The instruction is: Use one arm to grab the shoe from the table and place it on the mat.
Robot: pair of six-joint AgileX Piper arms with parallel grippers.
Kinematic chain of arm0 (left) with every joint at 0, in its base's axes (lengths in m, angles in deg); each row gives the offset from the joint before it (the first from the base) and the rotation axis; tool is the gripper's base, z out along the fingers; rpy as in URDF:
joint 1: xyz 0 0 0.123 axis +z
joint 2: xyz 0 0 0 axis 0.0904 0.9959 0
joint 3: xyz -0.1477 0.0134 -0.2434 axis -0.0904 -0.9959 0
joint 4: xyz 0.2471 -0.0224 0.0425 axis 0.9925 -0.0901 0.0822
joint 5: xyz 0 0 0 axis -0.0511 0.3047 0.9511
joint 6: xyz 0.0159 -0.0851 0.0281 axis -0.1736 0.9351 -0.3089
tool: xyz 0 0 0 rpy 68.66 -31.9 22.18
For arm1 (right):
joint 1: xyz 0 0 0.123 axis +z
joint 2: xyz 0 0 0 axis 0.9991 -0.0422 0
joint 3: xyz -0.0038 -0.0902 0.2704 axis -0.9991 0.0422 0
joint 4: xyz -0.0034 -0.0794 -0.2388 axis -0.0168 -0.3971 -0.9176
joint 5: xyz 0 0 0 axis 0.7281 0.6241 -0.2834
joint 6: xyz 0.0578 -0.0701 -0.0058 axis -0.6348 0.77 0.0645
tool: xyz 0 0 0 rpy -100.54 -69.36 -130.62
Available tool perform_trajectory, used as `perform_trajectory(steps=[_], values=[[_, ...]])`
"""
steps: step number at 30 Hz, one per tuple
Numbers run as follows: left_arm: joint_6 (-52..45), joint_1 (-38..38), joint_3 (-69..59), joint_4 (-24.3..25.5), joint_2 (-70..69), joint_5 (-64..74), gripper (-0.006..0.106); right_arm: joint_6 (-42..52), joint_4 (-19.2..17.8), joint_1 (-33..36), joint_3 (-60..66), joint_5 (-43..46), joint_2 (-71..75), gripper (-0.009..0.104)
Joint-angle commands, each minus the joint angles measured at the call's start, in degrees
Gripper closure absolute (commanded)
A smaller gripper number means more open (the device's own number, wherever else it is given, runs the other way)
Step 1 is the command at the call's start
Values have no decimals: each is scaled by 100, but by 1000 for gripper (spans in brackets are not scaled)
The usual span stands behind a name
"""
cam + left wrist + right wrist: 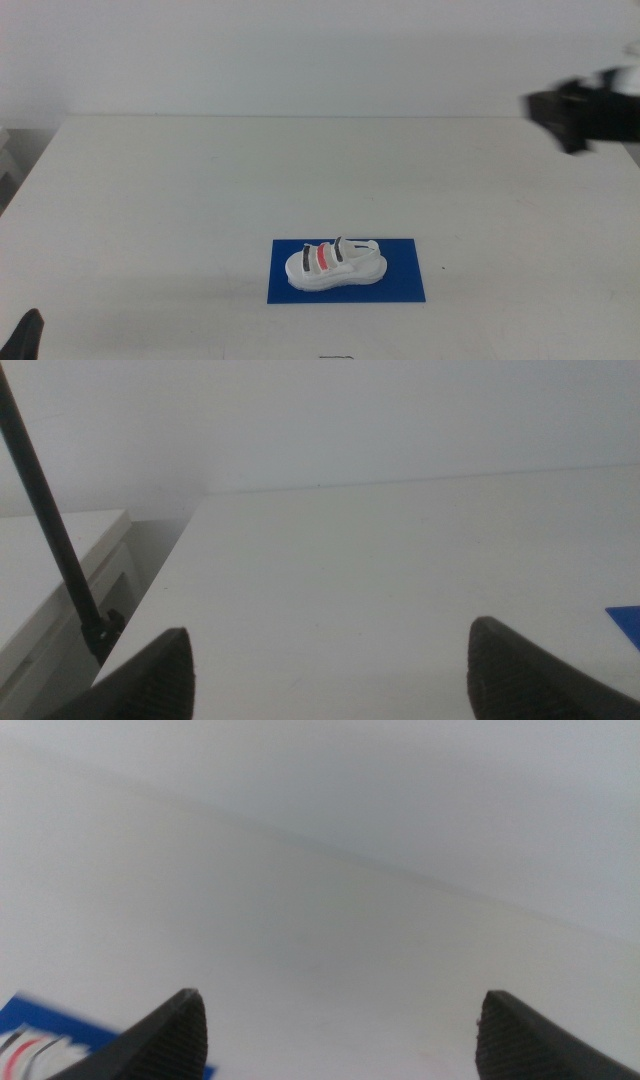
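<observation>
no readable text, labels, numbers, signs anywhere

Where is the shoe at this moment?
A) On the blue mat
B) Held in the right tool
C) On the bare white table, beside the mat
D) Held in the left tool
A: the shoe lies on the blue mat, and the right tool, open, is up and away from it.

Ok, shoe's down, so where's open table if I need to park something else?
The table is bare left of the mat, behind it to the far edge, and right of it. The shoe fills the mat's left and middle. The right gripper hangs over the far right corner; the left gripper waits at the near left.
</observation>
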State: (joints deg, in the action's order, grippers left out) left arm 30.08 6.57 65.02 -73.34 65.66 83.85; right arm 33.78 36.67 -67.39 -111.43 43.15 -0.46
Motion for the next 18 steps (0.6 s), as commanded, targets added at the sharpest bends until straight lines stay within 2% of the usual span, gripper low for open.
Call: perform_trajectory(steps=[1, 6, 13, 18], values=[[89, -13, 19, -49, -115, -481, 7, -39, -71, -332, 512, 949, 806, 11], [89, -13, 19, -49, -115, -481, 7, 42, 75, -939, 1801, 1629, 2244, 11], [89, -13, 19, -49, -115, -481, 7, 524, 135, -1197, 2956, 2288, 3772, 11], [89, -13, 19, -49, -115, -481, 7, 1054, 917, -1197, 3484, 2544, 4054, 11]])
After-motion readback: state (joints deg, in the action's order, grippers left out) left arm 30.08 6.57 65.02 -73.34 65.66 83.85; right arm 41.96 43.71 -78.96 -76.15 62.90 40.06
